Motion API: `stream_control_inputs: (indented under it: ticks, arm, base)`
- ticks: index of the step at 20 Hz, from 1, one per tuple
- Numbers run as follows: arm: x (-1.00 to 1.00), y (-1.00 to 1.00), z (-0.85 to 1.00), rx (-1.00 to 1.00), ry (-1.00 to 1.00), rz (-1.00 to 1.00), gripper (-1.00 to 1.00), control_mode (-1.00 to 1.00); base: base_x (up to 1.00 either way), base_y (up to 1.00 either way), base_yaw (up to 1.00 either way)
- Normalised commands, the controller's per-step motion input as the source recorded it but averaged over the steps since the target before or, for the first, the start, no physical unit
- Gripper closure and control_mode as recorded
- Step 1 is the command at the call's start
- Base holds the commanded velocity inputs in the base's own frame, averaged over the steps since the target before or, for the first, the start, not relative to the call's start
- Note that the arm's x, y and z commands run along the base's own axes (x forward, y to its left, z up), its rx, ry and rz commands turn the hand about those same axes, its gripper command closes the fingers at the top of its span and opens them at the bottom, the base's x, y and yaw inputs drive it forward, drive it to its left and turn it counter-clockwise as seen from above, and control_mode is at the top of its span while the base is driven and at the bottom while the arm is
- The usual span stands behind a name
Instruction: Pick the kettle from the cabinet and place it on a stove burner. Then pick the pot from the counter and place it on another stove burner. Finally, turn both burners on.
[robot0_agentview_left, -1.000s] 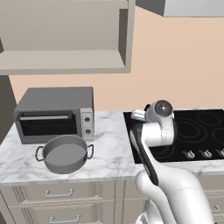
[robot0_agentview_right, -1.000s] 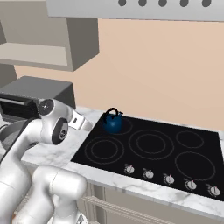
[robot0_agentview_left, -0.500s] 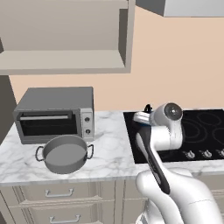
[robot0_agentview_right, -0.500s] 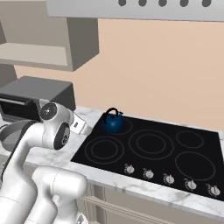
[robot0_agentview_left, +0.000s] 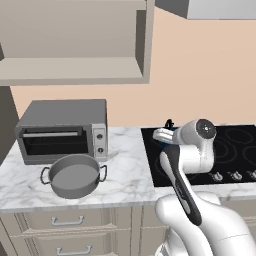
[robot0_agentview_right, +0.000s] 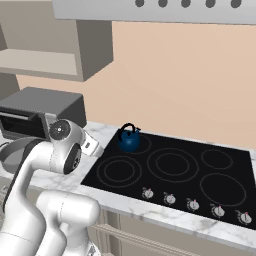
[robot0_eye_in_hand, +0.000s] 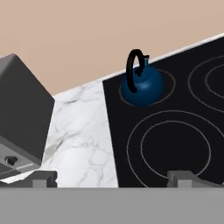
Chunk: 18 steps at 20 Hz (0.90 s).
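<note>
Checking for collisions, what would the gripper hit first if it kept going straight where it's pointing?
Probably the front-left burner on the cooktop; the kettle sits farther back. Depth is unclear.

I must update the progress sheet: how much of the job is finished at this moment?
Done: the kettle sits on the rear left burner. In hand: nothing; the claw is open and empty, above the cooktop's left edge. Left: the pot is on the counter, and the knobs need turning.
</note>
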Motion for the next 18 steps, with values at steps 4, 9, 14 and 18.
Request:
stream_control_inputs:
  ticks: [4,9,14,18]
  arm:
    - [0.0,0.3,0.09,0.07,0.05,0.04,-1.0,-1.0]
    - [0.0,0.37,0.17,0.01,0.09,0.04,-1.0,-1.0]
    - [0.0,0.31,0.13,0.0,0.11,0.05,-1.0,-1.0]
    - [-0.02,0.25,0.03,0.01,0.09,0.06,-1.0,-1.0]
  base:
    - [0.0,0.0,0.0]
    - [0.0,0.0,0.0]
    - [0.0,0.0,0.0]
    - [0.0,0.0,0.0]
